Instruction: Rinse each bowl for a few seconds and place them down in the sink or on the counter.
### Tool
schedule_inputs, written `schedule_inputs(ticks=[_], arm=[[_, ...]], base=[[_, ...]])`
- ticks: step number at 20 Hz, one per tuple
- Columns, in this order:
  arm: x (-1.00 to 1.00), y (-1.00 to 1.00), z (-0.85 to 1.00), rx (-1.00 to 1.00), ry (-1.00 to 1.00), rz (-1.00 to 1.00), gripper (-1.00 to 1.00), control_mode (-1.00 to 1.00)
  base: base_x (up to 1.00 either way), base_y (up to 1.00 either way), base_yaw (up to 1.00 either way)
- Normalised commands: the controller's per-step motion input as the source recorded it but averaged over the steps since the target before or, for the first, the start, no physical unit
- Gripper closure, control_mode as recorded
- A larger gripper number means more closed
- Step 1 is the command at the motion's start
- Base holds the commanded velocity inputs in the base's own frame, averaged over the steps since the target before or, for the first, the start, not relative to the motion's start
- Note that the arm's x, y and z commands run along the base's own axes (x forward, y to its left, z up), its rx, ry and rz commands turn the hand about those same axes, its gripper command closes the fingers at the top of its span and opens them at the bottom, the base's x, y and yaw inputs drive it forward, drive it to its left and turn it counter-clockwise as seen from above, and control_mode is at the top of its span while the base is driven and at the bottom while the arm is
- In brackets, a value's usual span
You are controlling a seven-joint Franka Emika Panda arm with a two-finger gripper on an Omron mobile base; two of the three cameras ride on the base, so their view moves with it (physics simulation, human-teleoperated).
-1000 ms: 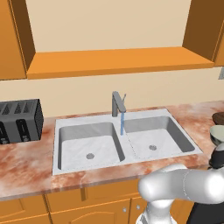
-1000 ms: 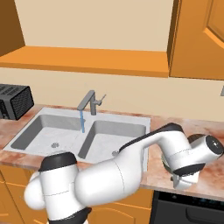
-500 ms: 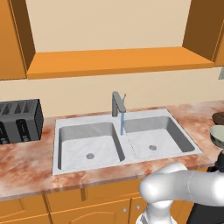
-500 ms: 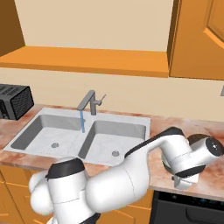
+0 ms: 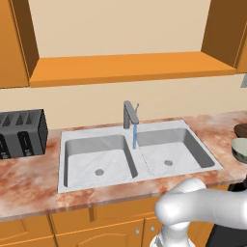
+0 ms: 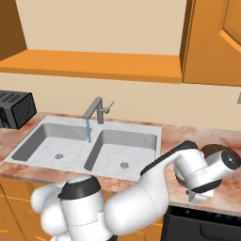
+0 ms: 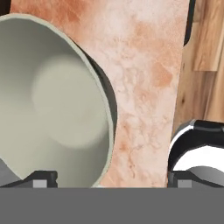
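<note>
The pale cream-green bowl [image 7: 57, 105] with its dark grey outside stands on the reddish marbled counter [image 7: 148, 87], close under my hand. My gripper [image 7: 111, 179] is open and straddles the bowl's right rim, one fingertip [image 7: 43, 178] over the inside and the other on the counter side. In the left base view this bowl [image 5: 240, 148] sits at the far right edge, with the dark brown bowl [image 5: 241, 129] just behind it. My hand and gripper [image 6: 199, 196] hang over the counter [image 6: 188, 141] right of the sink [image 6: 155, 136]. Nothing is held.
Water runs from the grey faucet [image 5: 129, 113] onto the divider between the two basins of the sink [image 5: 140, 179]. A black toaster [image 5: 21, 132] stands at the left on the counter. The orange shelf ledge [image 5: 130, 67] and upper cabinets hang above. A dark appliance front [image 6: 202, 226] lies below my hand.
My hand has sunk a little over the right counter while the arm's lower links swung. The jaws stayed open; bowls, sink and water are as before.
</note>
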Motion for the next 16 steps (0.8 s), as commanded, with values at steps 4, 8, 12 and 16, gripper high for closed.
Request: schedule_inputs(ticks=[4,8,12,16], arm=[[0.23,-0.07,-0.1,0.01,0.0,-0.03,-1.0,-1.0],[0.24,-0.1,-0.08,0.02,0.0,-0.03,-1.0,-1.0],[0.18,-0.12,-0.15,0.01,0.0,-0.03,-1.0,-1.0],[0.08,-0.21,-0.23,0.01,0.0,-0.03,-1.0,-1.0]], base=[[0.0,0.0,0.0],[0.0,0.0,0.0],[0.0,0.0,0.0],[0.0,0.0,0.0]])
